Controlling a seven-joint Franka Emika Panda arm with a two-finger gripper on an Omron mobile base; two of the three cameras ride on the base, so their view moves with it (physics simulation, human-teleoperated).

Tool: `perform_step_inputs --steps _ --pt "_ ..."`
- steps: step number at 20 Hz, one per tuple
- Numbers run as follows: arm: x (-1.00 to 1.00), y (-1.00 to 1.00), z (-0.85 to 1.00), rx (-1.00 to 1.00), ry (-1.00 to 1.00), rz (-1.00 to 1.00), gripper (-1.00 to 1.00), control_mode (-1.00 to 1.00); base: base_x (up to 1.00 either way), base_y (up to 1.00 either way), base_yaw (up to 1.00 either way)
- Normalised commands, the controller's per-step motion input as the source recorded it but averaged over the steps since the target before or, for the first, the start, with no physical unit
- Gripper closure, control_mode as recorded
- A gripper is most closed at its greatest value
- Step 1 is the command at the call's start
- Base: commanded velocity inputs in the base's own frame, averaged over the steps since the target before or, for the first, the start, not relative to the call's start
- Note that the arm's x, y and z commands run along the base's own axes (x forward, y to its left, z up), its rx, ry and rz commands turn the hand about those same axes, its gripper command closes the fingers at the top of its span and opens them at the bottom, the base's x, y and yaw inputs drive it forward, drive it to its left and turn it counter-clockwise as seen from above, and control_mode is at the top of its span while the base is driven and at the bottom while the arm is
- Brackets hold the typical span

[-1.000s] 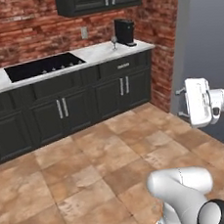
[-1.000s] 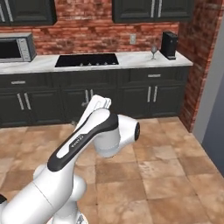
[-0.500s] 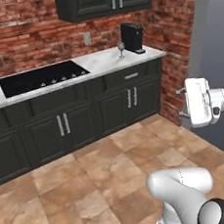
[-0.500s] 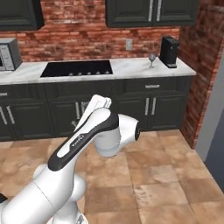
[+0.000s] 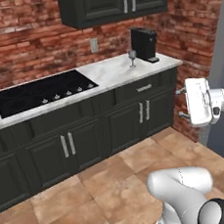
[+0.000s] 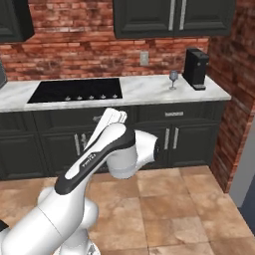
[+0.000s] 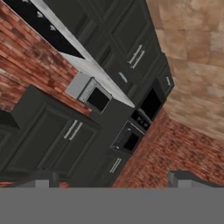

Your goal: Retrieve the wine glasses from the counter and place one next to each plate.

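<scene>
One wine glass (image 5: 132, 58) stands upright at the right end of the counter (image 5: 107, 71), just left of a black coffee machine; the right base view shows this wine glass (image 6: 173, 78) on the counter (image 6: 144, 90) too. My gripper (image 5: 181, 103) hangs in the air well in front of the counter's right end, far from the glass, its fingers pointing left. In the hand view my gripper (image 7: 113, 180) has its fingertips (image 7: 43, 179) wide apart: open, nothing between them. The plates are out of view.
A black cooktop (image 5: 43, 92) is set into the counter's left half. The coffee machine (image 5: 144, 44) stands by a brick side wall (image 5: 193, 31). Dark upper cabinets (image 5: 114, 3) hang above. Tiled floor (image 5: 93, 185) lies before the base cabinets. A microwave (image 7: 92, 96) appears in the hand view.
The whole scene has grown and shifted in both base views: the base has driven closer to the counter. The gripper stays open in the same pose.
</scene>
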Motion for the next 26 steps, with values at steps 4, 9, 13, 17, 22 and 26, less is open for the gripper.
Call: perform_step_inputs --steps 4,9,13,17,22,26 --pt "0.00 0.00 0.00 0.00 0.00 0.00 -1.00 1.00 1.00 -0.06 -0.03" --pt "0.00 0.00 0.00 0.00 0.00 0.00 -1.00 1.00 0.98 0.00 -0.21" --pt "0.00 0.00 0.00 0.00 0.00 0.00 -1.00 1.00 0.70 0.00 -0.32" --pt "0.00 0.00 0.00 0.00 0.00 0.00 -1.00 1.00 0.53 0.00 -0.33" --pt "0.00 0.00 0.00 0.00 0.00 0.00 -1.00 1.00 0.24 -0.02 -0.19" --pt "0.00 0.00 0.00 0.00 0.00 0.00 -1.00 1.00 0.51 -0.14 -0.09"
